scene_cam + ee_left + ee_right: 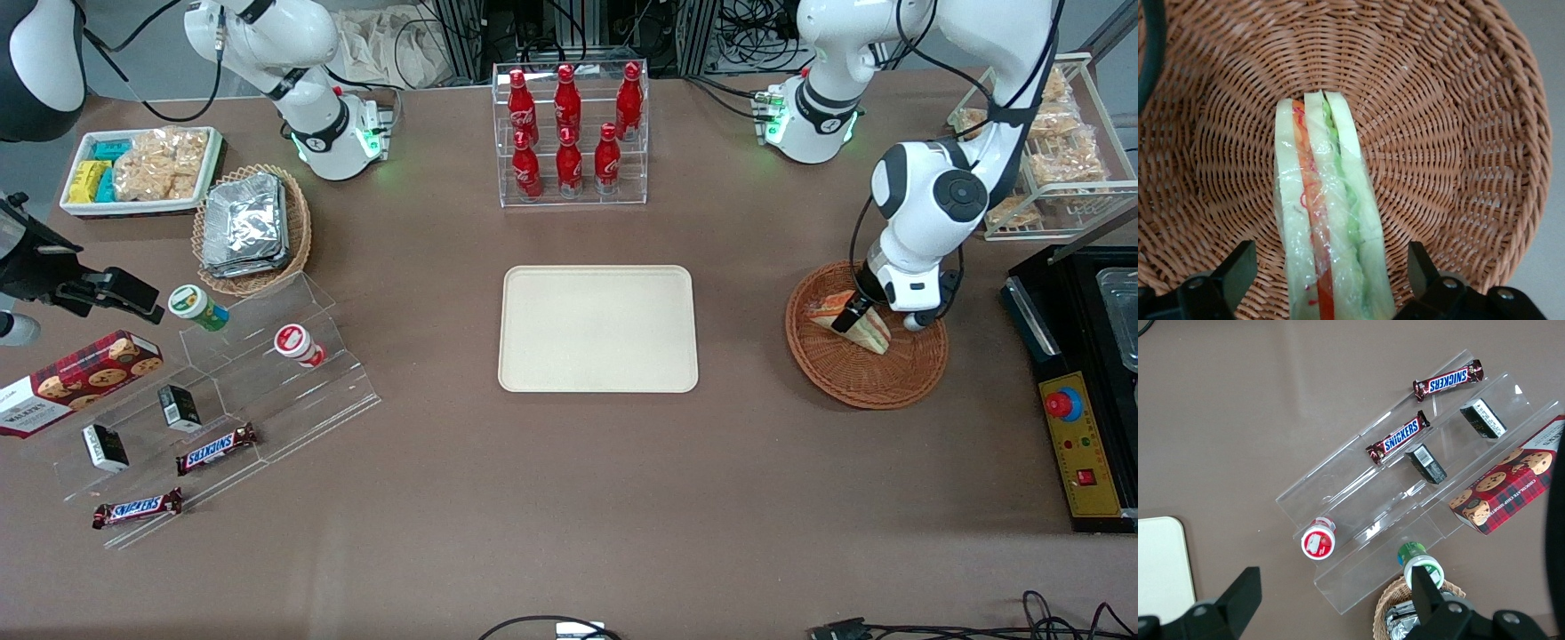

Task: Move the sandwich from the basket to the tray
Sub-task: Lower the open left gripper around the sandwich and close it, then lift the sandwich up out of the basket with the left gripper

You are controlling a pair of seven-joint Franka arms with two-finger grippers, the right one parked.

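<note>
Snickers bars (138,508) lie nearest the front camera, at the parked arm's end of the table, on a clear stepped stand (222,391) that also carries small dark boxes, two little lidded cups and a red cookie box (76,378). Farther from the camera, at the middle of the table, sits the tray (597,373), flat and cream-beige, with nothing on it. Well apart from it, toward the working arm's end, the basket (853,382) of reddish-brown wicker holds the sandwich (876,333), a clear-wrapped wedge of pale bread with orange-red and green layers (1328,227). The gripper (861,316) hangs low over the basket's inside, right at the sandwich. In the left wrist view its fingers (1238,267) stand spread, one to each side of the wedge with a gap of bare wicker (1458,133) between each fingertip and the wrap, so the jaws are not pinching it. Farther still, a tan basket of foil packets (249,227) and a white tray of snacks (142,169) sit near the parked arm's base. A clear rack of red bottles (569,133) stands farthest, in line with the tray.
</note>
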